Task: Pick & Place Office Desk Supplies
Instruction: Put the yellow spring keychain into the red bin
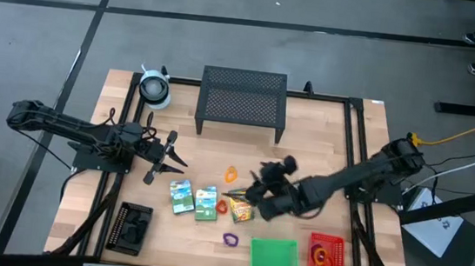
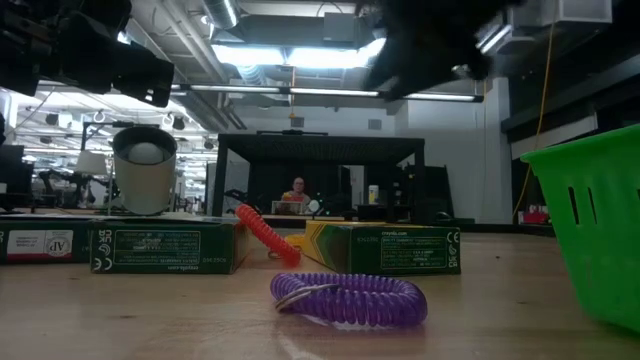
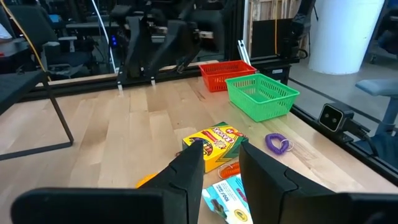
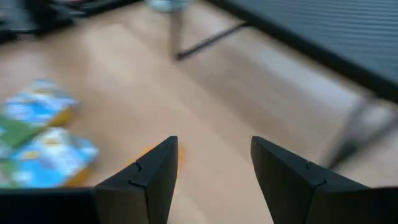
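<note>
Two green-white card boxes (image 1: 181, 196) (image 1: 205, 203) lie flat near the table's middle, with the yellow-green crayon box (image 1: 240, 208) and a red-orange coil (image 1: 222, 206) beside them. An orange loop (image 1: 231, 174) lies farther back and a purple loop (image 1: 230, 238) nearer the front. The black tray (image 1: 130, 227), green tray (image 1: 274, 257) and red tray (image 1: 326, 257) stand along the near edge. My right gripper (image 1: 249, 189) hovers open high above the crayon box and the orange loop (image 4: 176, 154). My left gripper (image 1: 178, 164) hangs nearly shut to the left of the boxes.
A black mesh stand (image 1: 242, 99) on legs occupies the far middle, with a whitish roll (image 1: 154, 87) at its left. The red tray holds an orange loop (image 1: 322, 257). Bare wood lies between the stand and the supplies, and at the far right.
</note>
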`<state>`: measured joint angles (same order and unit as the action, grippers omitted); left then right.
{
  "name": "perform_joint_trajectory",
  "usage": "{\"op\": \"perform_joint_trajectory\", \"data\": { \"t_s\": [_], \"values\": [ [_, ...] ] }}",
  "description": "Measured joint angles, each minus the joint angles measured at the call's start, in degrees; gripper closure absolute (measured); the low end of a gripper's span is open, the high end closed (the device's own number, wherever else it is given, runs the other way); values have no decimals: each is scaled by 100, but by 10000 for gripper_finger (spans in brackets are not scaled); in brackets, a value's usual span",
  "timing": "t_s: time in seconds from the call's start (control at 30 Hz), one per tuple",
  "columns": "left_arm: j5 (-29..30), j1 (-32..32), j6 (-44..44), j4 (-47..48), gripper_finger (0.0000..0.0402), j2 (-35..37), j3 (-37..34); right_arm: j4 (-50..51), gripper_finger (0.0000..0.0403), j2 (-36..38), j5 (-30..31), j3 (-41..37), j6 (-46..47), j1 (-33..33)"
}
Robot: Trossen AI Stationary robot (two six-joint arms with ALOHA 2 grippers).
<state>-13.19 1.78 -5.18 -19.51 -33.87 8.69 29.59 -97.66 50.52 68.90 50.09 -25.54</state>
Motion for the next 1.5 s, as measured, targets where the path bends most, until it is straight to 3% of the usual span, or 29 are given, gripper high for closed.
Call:
{"op": "perform_joint_trajectory", "data": {
  "t_s": [0.1,0.2,0.5,0.7,1.03,1.3,1.4,1.5],
  "values": [
    [-2,0,7,0,304,0,0,-978,198,-73,-932,0,-707,395],
    [-2,0,34,2,304,-1,0,-1279,198,-183,-1804,3,-878,837],
    [-2,0,33,7,304,0,0,-1674,198,-929,-3237,0,-901,1791],
    [0,0,49,11,304,-2,0,-1240,198,-1427,-3365,322,-878,1863],
    [-15,0,116,39,304,-2,0,290,197,-2522,-3502,1761,-1011,1860],
    [-144,0,119,52,304,-1,0,864,198,-2682,-3551,1897,-1003,1858],
    [-145,1,140,50,304,-1,0,883,215,-2682,-3489,1897,-1055,1857],
    [-146,0,141,50,304,-1,0,882,263,-2682,-3491,1897,-1130,1858]
  ]
}}
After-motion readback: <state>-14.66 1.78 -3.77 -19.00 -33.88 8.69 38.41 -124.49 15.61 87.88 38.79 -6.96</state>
